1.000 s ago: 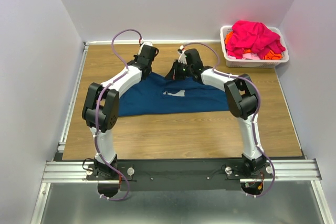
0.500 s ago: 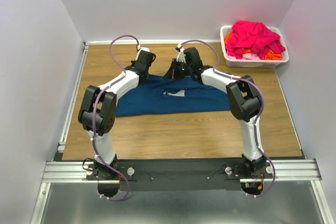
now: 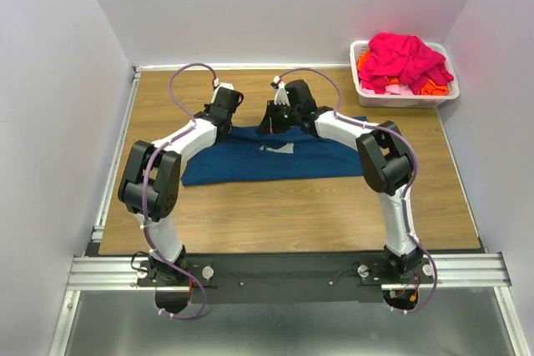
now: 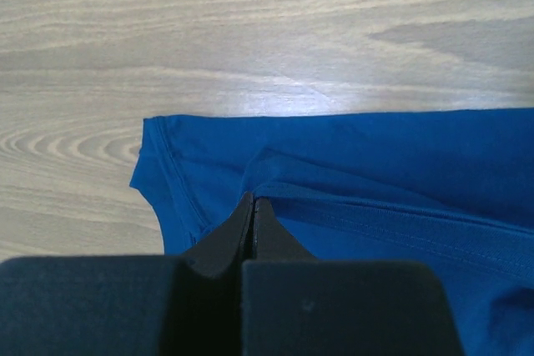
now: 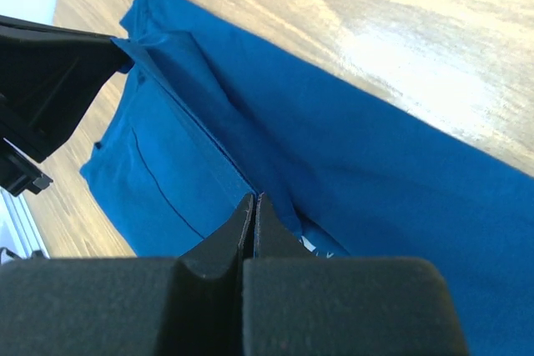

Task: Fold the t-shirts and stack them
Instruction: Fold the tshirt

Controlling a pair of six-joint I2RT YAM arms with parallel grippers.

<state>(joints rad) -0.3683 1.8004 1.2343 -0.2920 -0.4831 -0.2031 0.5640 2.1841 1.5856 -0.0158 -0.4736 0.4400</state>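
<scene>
"Dark teal-blue cloth t-shirt (image 3: 267,160): where?"
"Spread on the wooden desk (image 3: 275,214), its far edge pinched by the left gripper (image 4: 253,199) and right gripper (image 5: 254,199), both clamped tight on folds."
"Nearby?"
"A white plastic basket (image 3: 400,102) of magenta-pink shirts (image 3: 405,56), far right, well apart. Only the wrist views show the pinched folds; from above the arms hide them."

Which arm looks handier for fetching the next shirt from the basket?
The right, I'd guess. The basket sits at the far right corner, on that arm's side. For now, though, the right gripper and left gripper are both shut on the blue shirt.
</scene>
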